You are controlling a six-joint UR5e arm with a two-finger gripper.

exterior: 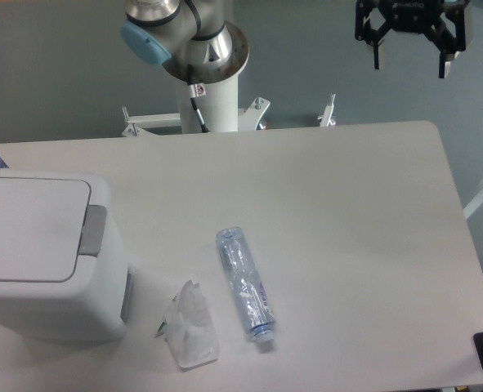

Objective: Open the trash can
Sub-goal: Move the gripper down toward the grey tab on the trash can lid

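The pincer (410,55) hangs high beyond the desk's (347,212) far right corner, fingers apart and holding nothing. The bin (45,261) sits at the left edge near the front, lid flat and closed, grey tab (93,230) untouched. Nothing looks done yet: reaching and pressing the tab both remain.

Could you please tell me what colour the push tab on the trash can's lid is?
Grey, on the large white boxy plastic trash can; its push tab shows in the fixed camera view.

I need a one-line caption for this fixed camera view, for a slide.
Open tool raised above the table's far edge, far from the closed trash can; a plastic bottle lies nearby.
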